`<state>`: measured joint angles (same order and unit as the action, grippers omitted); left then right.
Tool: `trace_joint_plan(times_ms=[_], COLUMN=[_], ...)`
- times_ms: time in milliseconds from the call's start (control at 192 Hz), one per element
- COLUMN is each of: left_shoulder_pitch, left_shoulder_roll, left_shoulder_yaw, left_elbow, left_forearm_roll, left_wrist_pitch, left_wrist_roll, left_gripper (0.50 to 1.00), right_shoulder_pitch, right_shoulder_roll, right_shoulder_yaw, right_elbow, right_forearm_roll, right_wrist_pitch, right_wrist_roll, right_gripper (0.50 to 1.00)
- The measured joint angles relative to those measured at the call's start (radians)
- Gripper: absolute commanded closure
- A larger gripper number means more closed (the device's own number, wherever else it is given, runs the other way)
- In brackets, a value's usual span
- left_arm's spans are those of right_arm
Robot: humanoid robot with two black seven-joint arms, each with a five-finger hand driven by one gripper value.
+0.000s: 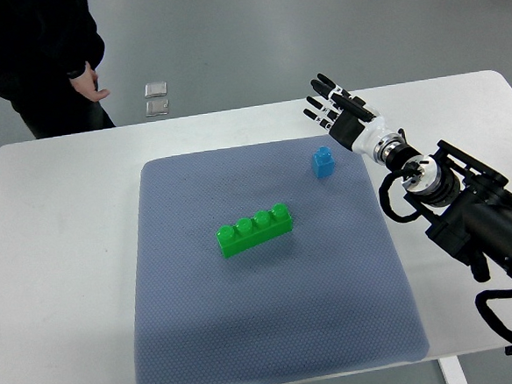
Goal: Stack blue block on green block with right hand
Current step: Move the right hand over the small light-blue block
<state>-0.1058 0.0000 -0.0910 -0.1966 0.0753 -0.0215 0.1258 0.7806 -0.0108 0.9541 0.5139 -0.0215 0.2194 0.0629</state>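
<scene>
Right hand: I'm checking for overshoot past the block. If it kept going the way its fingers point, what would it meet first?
Probably nothing: the right hand points up-left past the blue block, over bare white table toward its far edge. Depth is unclear.

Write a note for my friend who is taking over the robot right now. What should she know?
Right hand: open, fingers spread, holding nothing, just past the mat's far right corner, close to the blue block.
Left hand: not in view.
Blue block: upright on the grey mat, near its far right corner.
Green block: long, four studs, mid-mat, apart from the blue one.
Done: nothing stacked.
Left: grasp blue, lift, set it on green.
</scene>
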Motion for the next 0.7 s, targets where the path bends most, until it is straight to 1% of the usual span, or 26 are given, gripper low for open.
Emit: trace_joint_plan(times_ms=[354,532,698], left_shoulder_pitch=[0.0,0.0,0.0], left_shoulder_roll=[0.0,0.0,0.0], left_shoulder_yaw=[0.0,0.001,0.002], left_elbow=[0.0,0.0,-0.004], left_forearm_roll=[-0.002,-0.002,0.0], left_wrist_pitch=[0.0,0.0,0.0], left_wrist_roll=[0.0,0.0,0.0], left_gripper=[0.5,0.5,0.5], right_shoulder_pitch=[0.006,0.036,0.135], right_shoulder_roll=[-0.002,-0.037,-0.099], right_shoulder_yaw=[-0.002,-0.022,-0.138], right_elbow=[0.0,0.005,0.007], right_forearm_roll=[-0.002,-0.04,-0.214], right_wrist_pitch=[0.005,0.062,0.092], right_wrist_roll=[0.0,-0.009,-0.016], right_gripper=[0.572,0.572,0.572])
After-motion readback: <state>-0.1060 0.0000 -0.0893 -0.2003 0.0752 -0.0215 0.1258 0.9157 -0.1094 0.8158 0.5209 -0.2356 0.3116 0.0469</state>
